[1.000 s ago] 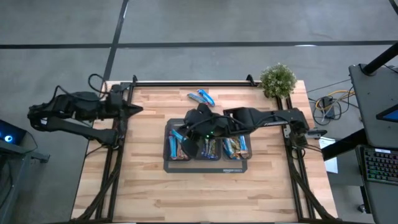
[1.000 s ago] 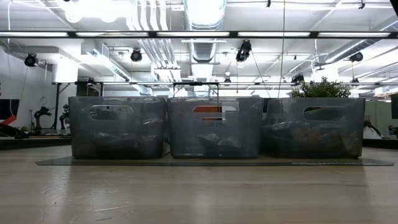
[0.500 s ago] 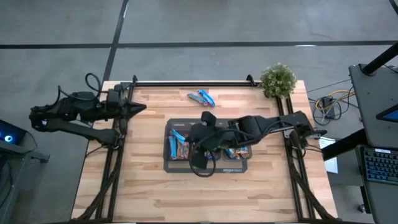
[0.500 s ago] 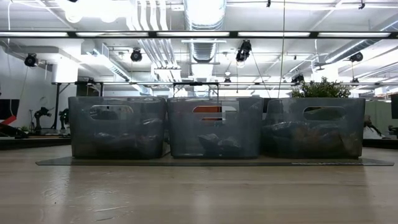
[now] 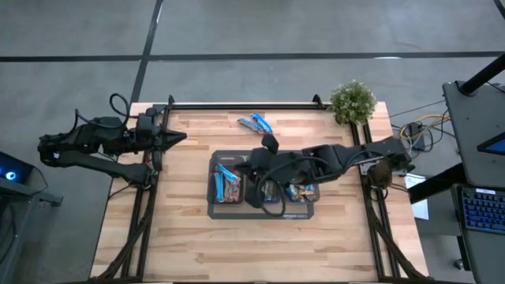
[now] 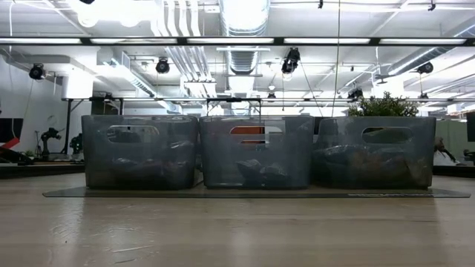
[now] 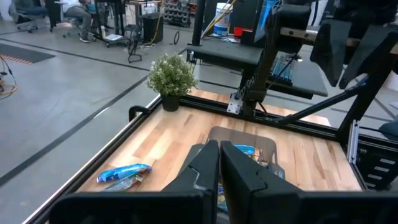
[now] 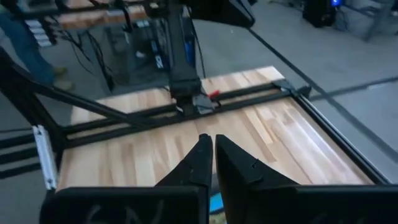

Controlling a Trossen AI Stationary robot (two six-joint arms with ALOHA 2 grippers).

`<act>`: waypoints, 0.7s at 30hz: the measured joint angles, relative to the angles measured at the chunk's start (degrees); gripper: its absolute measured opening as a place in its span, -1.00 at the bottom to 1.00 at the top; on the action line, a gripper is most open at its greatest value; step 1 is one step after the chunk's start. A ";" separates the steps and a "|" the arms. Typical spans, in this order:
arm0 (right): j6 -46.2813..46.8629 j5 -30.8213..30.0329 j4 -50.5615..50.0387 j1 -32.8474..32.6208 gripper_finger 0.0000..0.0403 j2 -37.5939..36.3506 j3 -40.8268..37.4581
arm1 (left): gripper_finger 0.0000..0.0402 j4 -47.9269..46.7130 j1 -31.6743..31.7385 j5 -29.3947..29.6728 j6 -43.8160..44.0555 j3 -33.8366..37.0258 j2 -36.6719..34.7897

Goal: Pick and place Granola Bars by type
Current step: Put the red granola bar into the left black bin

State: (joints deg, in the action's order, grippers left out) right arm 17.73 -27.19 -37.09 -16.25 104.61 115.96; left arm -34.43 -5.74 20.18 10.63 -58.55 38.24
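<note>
I have the right gripper over the three-bin tray with its fingers pinched shut on nothing I can see, arm stretched across the middle and right bins, which I read as the pull-back after a drop; most granola bars lie sorted in the bins, while two loose bars wait on the table behind the tray. Left gripper parked at the left edge, closed and empty; versus a second ago the right gripper has hardly moved over the middle of the tray, the loose pair unmoved.
</note>
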 joint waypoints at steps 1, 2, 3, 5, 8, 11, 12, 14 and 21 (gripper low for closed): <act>-0.20 0.33 1.84 0.00 -0.94 -0.94 -1.97 | -1.00 0.01 0.00 0.00 -0.04 0.00 0.00; -0.24 0.59 3.63 0.02 -0.94 -1.78 -4.08 | -1.00 0.00 0.00 0.00 -0.04 0.00 0.00; -0.26 1.12 5.37 0.02 -0.94 -2.84 -6.21 | -1.00 0.02 0.00 0.00 -0.06 0.00 0.00; -0.33 1.59 8.63 0.02 -0.94 -5.14 -10.56 | -1.00 0.03 0.00 0.00 -0.10 0.00 -0.02; 0.06 1.57 11.81 0.13 -0.94 -9.36 -17.01 | -1.00 0.11 0.00 0.02 -0.47 0.00 -0.01; 1.99 1.65 12.18 0.69 -0.94 -13.92 -22.91 | -1.00 0.19 0.00 0.04 -0.50 0.00 -0.02; 2.30 1.61 11.97 0.75 -0.94 -15.57 -24.82 | -1.00 0.17 0.00 0.04 -0.50 0.00 0.00; 2.17 1.59 11.70 0.85 -0.94 -18.90 -28.61 | -1.00 0.17 0.00 0.11 -0.53 0.00 0.04; 6.97 1.75 12.06 0.90 -0.94 -27.27 -37.18 | -1.00 0.14 -0.02 4.73 -4.16 0.09 0.57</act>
State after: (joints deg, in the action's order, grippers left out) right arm 24.70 -25.44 -25.04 -15.35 77.34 78.78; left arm -34.29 -5.76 24.92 6.47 -58.46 38.81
